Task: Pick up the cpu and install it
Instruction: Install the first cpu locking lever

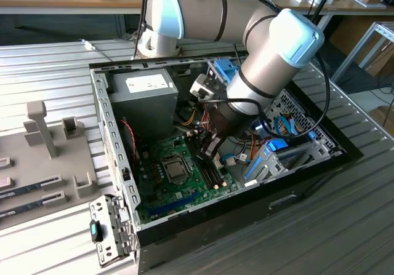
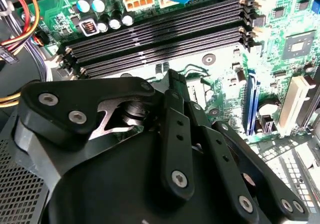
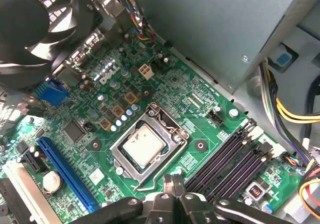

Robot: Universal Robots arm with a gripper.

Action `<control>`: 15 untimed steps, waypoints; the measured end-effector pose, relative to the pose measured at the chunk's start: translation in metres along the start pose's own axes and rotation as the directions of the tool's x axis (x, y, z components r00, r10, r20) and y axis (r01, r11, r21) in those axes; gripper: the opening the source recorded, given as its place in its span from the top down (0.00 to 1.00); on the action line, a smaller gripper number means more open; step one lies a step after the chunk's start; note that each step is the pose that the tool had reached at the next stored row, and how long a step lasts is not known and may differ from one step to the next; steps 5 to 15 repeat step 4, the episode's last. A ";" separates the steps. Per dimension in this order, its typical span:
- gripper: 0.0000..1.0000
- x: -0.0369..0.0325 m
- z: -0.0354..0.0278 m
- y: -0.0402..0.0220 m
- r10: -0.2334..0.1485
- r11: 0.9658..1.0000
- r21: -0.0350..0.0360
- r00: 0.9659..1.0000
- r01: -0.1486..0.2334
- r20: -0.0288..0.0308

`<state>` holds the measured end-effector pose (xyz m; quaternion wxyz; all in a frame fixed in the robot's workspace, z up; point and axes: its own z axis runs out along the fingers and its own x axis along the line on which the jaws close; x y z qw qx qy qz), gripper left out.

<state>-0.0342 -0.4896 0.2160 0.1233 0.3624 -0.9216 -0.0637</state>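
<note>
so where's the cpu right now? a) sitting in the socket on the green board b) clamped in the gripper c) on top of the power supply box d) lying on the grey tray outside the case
a: the cpu lies flat inside the metal socket frame on the green motherboard, with the gripper just beside the socket and holding nothing.

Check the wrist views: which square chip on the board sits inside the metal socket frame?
The cpu, the silvery-topped square in the metal-framed socket at mid-board. The other one, the smaller dark chip, sits bare on the green board, with no frame. The claw hangs beside the socket.
</note>
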 end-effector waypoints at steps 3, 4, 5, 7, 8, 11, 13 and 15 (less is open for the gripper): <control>0.89 0.0000 -0.0001 0.0000 0.000 1.000 0.000 1.000 0.000 0.000; 0.89 0.0000 -0.0001 0.0000 0.000 1.000 0.000 1.000 0.000 0.000; 0.89 0.0000 -0.0001 0.0000 0.000 1.000 0.000 1.000 0.000 0.000; 0.89 0.0000 -0.0001 0.0000 0.000 1.000 0.000 1.000 0.000 0.000; 0.89 0.0000 -0.0001 0.0000 0.000 1.000 0.000 1.000 0.000 0.000; 0.89 0.0000 -0.0001 0.0000 0.000 1.000 0.000 1.000 0.000 0.000; 0.89 0.0000 -0.0001 0.0000 0.000 1.000 0.000 1.000 0.000 0.000; 0.89 0.0000 -0.0001 0.0000 0.000 1.000 0.000 1.000 0.000 0.000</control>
